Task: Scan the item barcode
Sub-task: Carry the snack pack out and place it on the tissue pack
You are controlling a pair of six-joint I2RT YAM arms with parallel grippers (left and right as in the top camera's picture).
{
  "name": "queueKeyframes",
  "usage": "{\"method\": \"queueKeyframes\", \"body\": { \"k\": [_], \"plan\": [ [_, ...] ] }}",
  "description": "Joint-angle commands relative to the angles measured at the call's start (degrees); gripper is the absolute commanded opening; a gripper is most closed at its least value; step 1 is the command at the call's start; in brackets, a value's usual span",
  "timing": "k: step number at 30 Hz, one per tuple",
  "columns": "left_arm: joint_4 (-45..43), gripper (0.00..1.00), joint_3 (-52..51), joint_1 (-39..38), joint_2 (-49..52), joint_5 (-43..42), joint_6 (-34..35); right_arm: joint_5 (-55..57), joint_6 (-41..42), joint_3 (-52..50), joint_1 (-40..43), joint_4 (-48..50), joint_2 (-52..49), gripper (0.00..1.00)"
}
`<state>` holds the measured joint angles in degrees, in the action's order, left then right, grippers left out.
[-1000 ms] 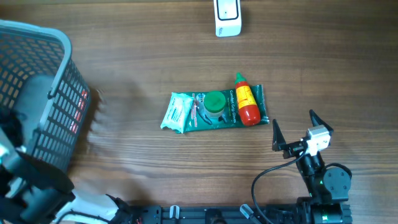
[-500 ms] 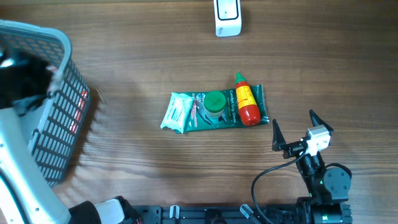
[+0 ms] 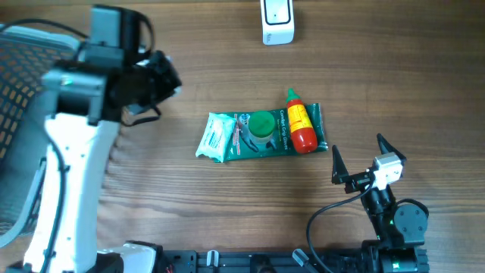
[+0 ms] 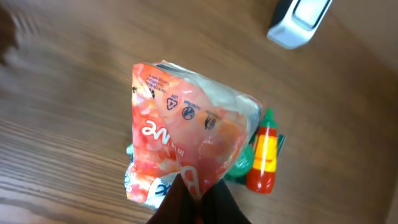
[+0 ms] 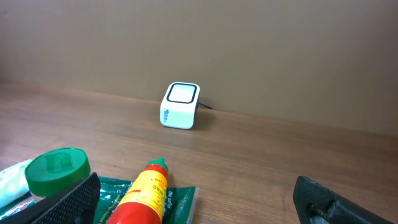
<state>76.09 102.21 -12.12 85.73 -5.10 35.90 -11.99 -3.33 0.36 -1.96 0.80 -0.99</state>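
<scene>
Wood-grain surface (image 3: 189, 205) carries a white scanner (image 3: 277, 21) at its far edge and a mesh basket (image 3: 19, 83) at the left. The left fingers (image 4: 180, 202) are clenched on one edge of a red-and-white plastic pouch (image 4: 186, 137), held up over the surface between the basket and the middle (the arm hides it from overhead). In the middle lies a green packet (image 3: 277, 145) with a green lid (image 3: 262, 125) and a red sauce bottle (image 3: 300, 127) on it. The right fingers (image 3: 338, 165) are spread wide, grasping nothing, near the packet.
</scene>
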Motion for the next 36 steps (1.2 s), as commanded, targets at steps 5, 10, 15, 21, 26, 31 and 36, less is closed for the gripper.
{"method": "queueKeyframes", "body": {
  "k": [5,10,15,21,26,31,36],
  "plan": [
    [-9.11,0.04,-13.6,-8.11,2.71,-0.26,2.73,-0.94,-0.76,-0.07,-0.24,0.15,0.46,1.0],
    [-18.99,0.04,-21.92,-14.16,2.82,-0.59,3.82,-0.92,-0.76,-0.07,-0.24,0.15,0.46,1.0],
    [-29.09,0.07,-28.02,-17.84,3.74,-0.48,4.0,-0.94,-0.76,-0.07,-0.24,0.15,0.46,1.0],
    [-29.51,0.04,-29.05,-17.44,5.66,10.1,9.86,-0.92,-0.76,-0.07,-0.24,0.15,0.46,1.0],
    [-28.55,0.08,-29.35,-17.4,8.37,12.5,10.19,-0.92,-0.76,-0.07,-0.24,0.15,0.46,1.0],
    [-29.64,0.08,-33.35,-17.38,14.78,12.46,13.44,-0.92,-0.76,-0.07,-0.24,0.15,0.46,1.0],
    [-30.05,0.8,-34.99,-17.4,19.74,9.86,17.33,-0.92,-0.76,-0.07,-0.24,0.15,0.46,1.0]
  ]
}}
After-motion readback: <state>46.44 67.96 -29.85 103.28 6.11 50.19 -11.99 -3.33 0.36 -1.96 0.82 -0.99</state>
